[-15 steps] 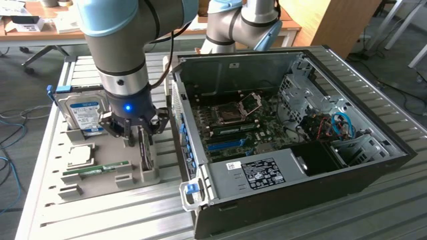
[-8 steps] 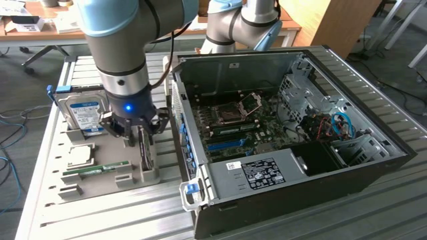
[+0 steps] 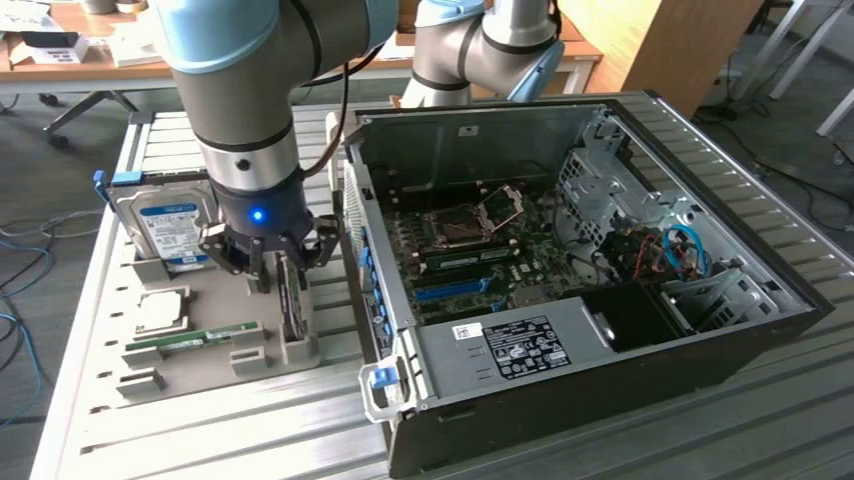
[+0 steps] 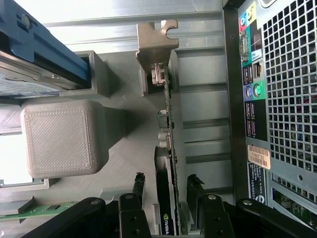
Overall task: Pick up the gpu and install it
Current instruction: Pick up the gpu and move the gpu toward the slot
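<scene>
The gpu (image 4: 168, 148) stands on edge in a slot of the grey holder (image 3: 187, 385), a thin dark card with its metal bracket (image 4: 156, 37) at the far end. In the exterior view the gpu (image 3: 294, 322) sits just left of the open computer case (image 3: 747, 330). My gripper (image 4: 167, 184) is directly above the card and open. One fingertip (image 4: 139, 179) is on each side of the card's top edge, with a small gap left on both sides. In the exterior view the gripper (image 3: 284, 268) hangs low over the holder.
A silver hard drive with a blue label (image 3: 170, 228) stands upright at the holder's back. A green RAM stick (image 3: 200, 341) lies beside the gpu. The case's rear panel (image 4: 282, 99) is close beside the card. Blue slots (image 3: 454, 290) show on the motherboard.
</scene>
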`<state>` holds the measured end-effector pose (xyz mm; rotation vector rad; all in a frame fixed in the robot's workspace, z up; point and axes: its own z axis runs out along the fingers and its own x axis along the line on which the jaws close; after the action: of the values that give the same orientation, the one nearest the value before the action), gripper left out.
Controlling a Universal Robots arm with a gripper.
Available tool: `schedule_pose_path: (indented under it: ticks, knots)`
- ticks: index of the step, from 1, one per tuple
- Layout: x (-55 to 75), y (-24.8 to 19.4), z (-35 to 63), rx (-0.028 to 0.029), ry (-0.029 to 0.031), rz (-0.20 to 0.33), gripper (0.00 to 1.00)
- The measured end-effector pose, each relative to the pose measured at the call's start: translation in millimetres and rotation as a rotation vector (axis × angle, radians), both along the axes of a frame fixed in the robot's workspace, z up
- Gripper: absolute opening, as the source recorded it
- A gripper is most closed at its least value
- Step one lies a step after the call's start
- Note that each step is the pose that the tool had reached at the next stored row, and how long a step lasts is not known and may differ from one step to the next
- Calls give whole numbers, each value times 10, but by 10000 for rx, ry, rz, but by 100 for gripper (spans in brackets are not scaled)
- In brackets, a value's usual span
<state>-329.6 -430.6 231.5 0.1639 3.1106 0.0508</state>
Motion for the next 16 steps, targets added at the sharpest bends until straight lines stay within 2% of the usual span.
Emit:
schedule_pose_path:
  ticks: [5, 6, 7, 16]
  knots:
    - [0, 0, 0, 0, 0, 0, 47]
    - [0, 0, 0, 0, 0, 0, 46]
    - [0, 0, 0, 0, 0, 0, 39]
    - [0, -3, 0, 0, 1, 0, 39]
